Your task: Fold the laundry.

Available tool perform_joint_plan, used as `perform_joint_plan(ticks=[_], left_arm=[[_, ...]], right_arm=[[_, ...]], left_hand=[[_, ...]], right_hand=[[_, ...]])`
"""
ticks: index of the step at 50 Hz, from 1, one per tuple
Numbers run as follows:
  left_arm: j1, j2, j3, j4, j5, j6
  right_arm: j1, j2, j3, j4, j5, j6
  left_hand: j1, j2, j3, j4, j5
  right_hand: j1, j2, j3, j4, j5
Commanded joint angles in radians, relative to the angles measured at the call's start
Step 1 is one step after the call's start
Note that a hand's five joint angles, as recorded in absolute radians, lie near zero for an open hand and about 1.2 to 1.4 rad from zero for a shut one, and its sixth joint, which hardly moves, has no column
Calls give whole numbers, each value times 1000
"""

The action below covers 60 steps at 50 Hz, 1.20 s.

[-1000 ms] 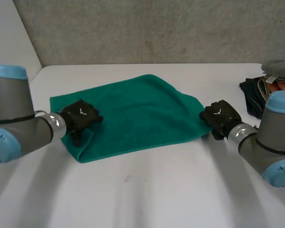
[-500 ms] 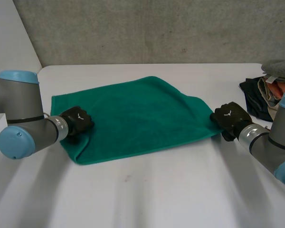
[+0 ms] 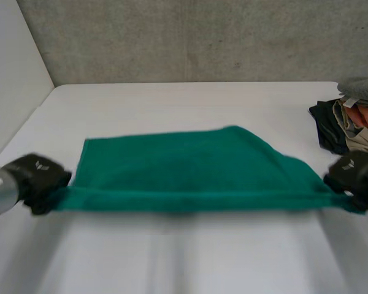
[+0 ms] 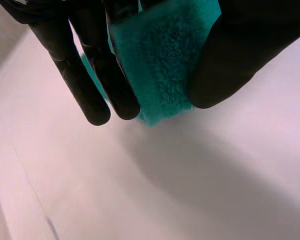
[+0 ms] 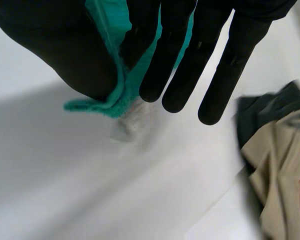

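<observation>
A green towel [image 3: 190, 168] hangs stretched between my two hands above the white table [image 3: 190, 257], its near edge pulled taut and lifted. My left hand [image 3: 38, 180] holds the towel's left corner; in the left wrist view that green corner [image 4: 160, 60] is pinched between the fingers [image 4: 110, 65] and the thumb [image 4: 240, 55]. My right hand [image 3: 352, 177] holds the right corner; in the right wrist view the green cloth [image 5: 112, 95] is pinched between thumb [image 5: 55, 50] and fingers [image 5: 180, 55].
A pile of other laundry [image 3: 349, 119], dark, beige and orange pieces with a grey one on top, sits at the table's right edge; part of that laundry pile [image 5: 275, 155] lies beside my right hand. A grey wall stands behind the table.
The left hand closed on the towel's left corner. Both hands moved apart and toward the near edge, lifting the towel and pulling it taut.
</observation>
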Motion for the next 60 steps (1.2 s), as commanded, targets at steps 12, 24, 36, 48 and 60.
perform_joint_plan(ticks=[12, 24, 36, 48, 60], left_arm=[[-51, -222, 111, 186, -12, -119], [-114, -394, 665, 566, -95, -311], [-81, -336, 678, 996, -104, -703], [-62, -427, 500, 838, -58, -690], [-61, -503, 214, 761, 43, -579]], right_arm=[[89, 151, -92, -48, 31, -3], [211, 343, -675, -506, 117, 302], [198, 285, -585, -1254, 19, 682], [215, 374, -546, -991, 24, 670], [209, 484, -404, -679, 28, 476]], left_hand=[[244, 202, 207, 198, 236], [244, 202, 207, 198, 236], [244, 202, 207, 198, 236], [244, 202, 207, 198, 236], [244, 202, 207, 198, 236]], right_hand=[[265, 223, 205, 196, 218], [265, 223, 205, 196, 218], [265, 223, 205, 196, 218], [265, 223, 205, 196, 218], [265, 223, 205, 196, 218]])
